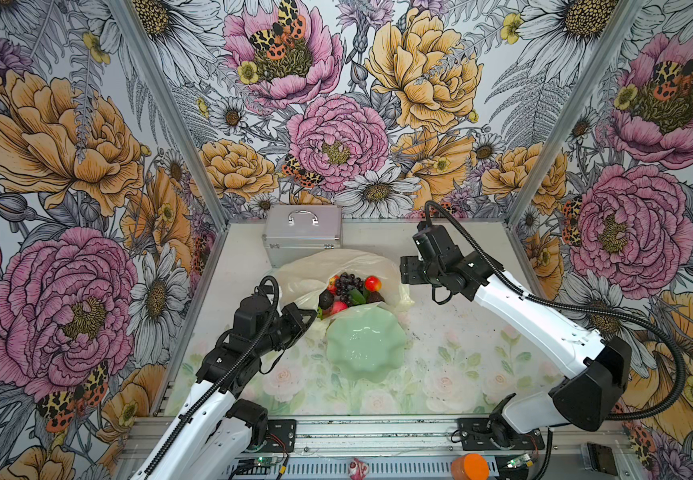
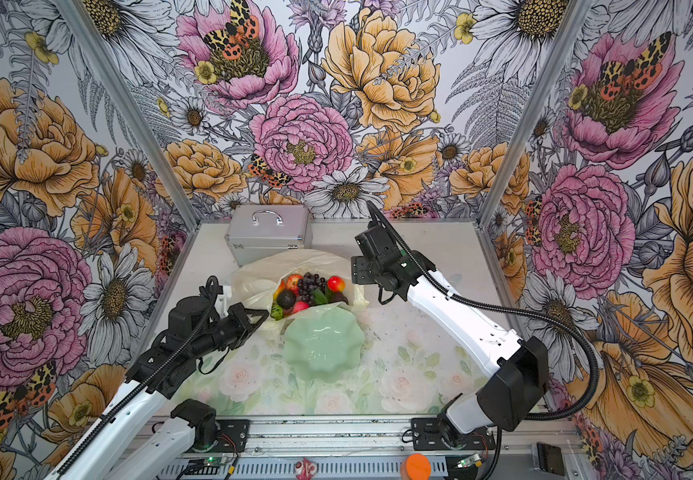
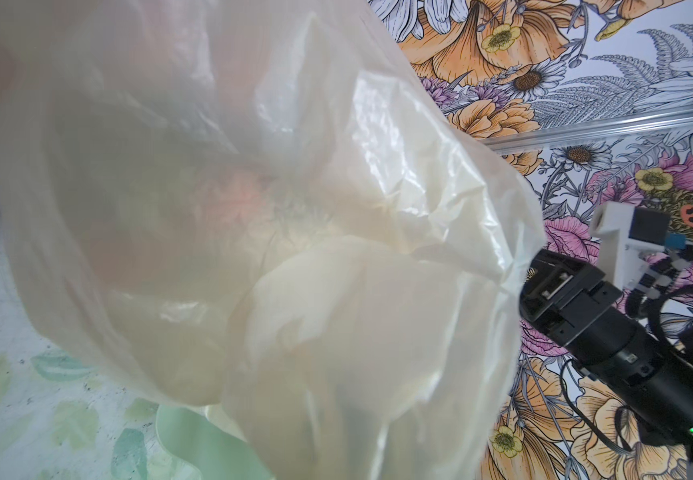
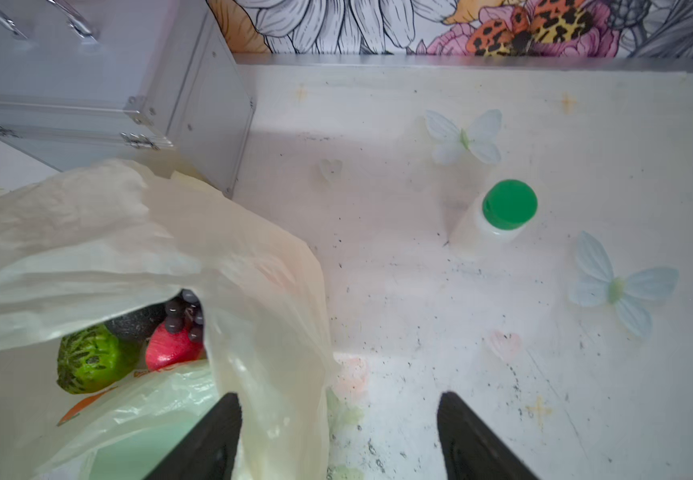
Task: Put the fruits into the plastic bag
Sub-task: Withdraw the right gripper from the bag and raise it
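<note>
The left tool (image 1: 313, 314) is closed, apparently pinching the near-left rim of the plastic bag (image 1: 336, 262), which lies toward the far edge of the surface (image 1: 461, 332). The fruits (image 1: 349, 291), probably light and hard, sit piled inside. The film looks thin, limp and slippery, so the rim is the best hold. The right tool (image 4: 336, 397) gapes empty beside it.

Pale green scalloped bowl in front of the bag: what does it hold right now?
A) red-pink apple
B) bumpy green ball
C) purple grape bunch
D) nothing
D: the pale green scalloped bowl is bare inside in both top views; the small toy fruits lie in the open mouth of the crinkly translucent pale-yellow plastic bag.
</note>
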{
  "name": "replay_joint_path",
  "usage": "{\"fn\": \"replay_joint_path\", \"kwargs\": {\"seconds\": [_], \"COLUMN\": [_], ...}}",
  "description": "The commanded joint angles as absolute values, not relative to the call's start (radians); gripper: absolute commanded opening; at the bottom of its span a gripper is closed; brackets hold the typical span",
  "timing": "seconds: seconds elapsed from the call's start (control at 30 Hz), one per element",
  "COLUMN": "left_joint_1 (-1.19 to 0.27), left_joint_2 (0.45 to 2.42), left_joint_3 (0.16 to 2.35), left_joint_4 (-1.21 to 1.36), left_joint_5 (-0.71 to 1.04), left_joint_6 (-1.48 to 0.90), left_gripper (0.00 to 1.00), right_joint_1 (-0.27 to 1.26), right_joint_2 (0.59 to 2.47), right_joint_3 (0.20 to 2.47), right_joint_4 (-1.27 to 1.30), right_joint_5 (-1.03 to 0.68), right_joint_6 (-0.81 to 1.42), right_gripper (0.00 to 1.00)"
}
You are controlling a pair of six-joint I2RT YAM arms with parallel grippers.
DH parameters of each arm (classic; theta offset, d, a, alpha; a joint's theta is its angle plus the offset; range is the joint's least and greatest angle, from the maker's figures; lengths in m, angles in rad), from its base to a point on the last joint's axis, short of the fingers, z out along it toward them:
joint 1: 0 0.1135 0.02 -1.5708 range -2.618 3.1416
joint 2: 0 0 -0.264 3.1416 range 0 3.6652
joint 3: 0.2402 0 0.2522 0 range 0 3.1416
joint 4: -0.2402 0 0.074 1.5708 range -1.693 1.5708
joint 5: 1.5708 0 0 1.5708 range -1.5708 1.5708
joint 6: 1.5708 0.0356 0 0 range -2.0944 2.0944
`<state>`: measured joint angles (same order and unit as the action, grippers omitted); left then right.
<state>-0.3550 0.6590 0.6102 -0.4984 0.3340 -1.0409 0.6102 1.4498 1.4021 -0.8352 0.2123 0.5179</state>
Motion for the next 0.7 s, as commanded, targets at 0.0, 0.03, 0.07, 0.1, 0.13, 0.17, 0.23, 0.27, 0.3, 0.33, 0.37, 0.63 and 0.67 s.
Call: {"fn": "replay_joint_path", "kwargs": {"seconds": [0.0,0.03,0.07,0.1,0.13,0.17,0.23,0.27,0.3,0.33,0.37,0.63,0.67], "left_joint_1": [-0.351,-0.352,-0.353,-0.353,-0.356,-0.354,-0.357,-0.359,-0.362,-0.364,-0.366,-0.372,-0.371], "left_joint_2": [0.652,0.652,0.651,0.651,0.651,0.651,0.652,0.651,0.65,0.65,0.649,0.657,0.663], "left_joint_3": [0.596,0.595,0.595,0.594,0.594,0.592,0.591,0.591,0.588,0.588,0.588,0.595,0.599], "left_joint_4": [-0.498,-0.498,-0.497,-0.498,-0.498,-0.498,-0.498,-0.498,-0.497,-0.498,-0.498,-0.497,-0.498], "left_joint_5": [0.339,0.338,0.339,0.338,0.337,0.335,0.332,0.328,0.328,0.325,0.322,0.315,0.313], "left_joint_6": [-1.04,-1.042,-1.041,-1.042,-1.042,-1.043,-1.044,-1.045,-1.046,-1.047,-1.048,-1.048,-1.045], "left_gripper": [0.0,0.0,0.0,0.0,0.0,0.0,0.0,0.0,0.0,0.0,0.0,0.0,0.0], "right_joint_1": [0.595,0.592,0.591,0.588,0.589,0.589,0.589,0.589,0.589,0.589,0.589,0.589,0.589], "right_joint_2": [1.393,1.384,1.378,1.373,1.372,1.372,1.376,1.379,1.385,1.39,1.396,1.41,1.409], "right_joint_3": [1.35,1.33,1.313,1.299,1.287,1.278,1.26,1.251,1.246,1.242,1.236,1.228,1.229], "right_joint_4": [-0.807,-0.795,-0.784,-0.772,-0.763,-0.753,-0.731,-0.722,-0.714,-0.711,-0.709,-0.69,-0.689], "right_joint_5": [0.164,0.146,0.13,0.111,0.092,0.074,0.026,0.008,-0.009,-0.02,-0.027,-0.069,-0.078], "right_joint_6": [0.57,0.576,0.579,0.584,0.59,0.593,0.601,0.604,0.606,0.609,0.611,0.612,0.613], "right_gripper": [0.76,0.76,0.76,0.76,0.76,0.76,0.77,0.76,0.76,0.76,0.76,0.74,0.74]}}
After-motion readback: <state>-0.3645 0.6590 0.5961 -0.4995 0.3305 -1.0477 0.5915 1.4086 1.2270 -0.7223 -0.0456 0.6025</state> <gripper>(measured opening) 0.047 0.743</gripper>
